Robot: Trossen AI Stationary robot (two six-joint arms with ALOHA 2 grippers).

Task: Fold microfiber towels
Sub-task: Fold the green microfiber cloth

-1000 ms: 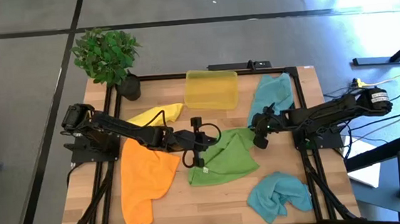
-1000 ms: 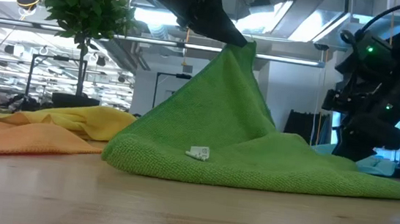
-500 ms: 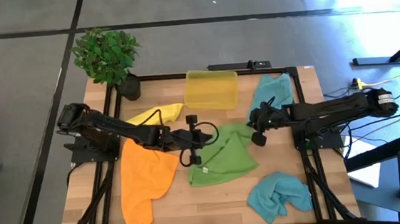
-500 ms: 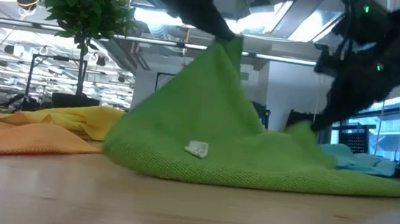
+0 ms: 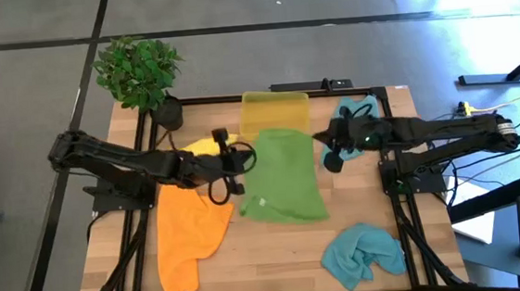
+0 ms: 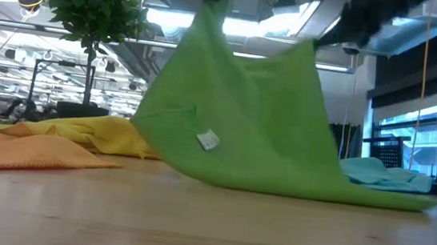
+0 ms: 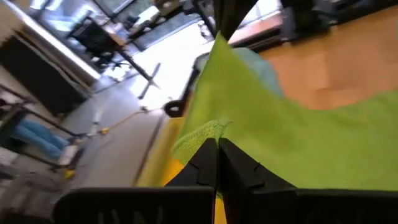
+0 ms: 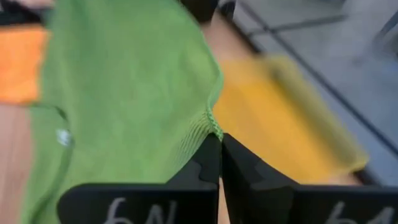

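Green towel (image 5: 285,173) hangs stretched above the tabletop (image 5: 278,256); left end effector (image 7: 217,144) and right end effector (image 8: 219,138) each clamp a corner.

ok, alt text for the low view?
A green towel hangs spread like a sheet, lifted by two top corners, its lower edge trailing on the wooden table. Yellow and orange towels lie left, a potted plant behind them.

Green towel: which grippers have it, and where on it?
Both. The left gripper pinches one top corner of the green towel; the right gripper pinches the other. It hangs spread between them, lower edge on the table.
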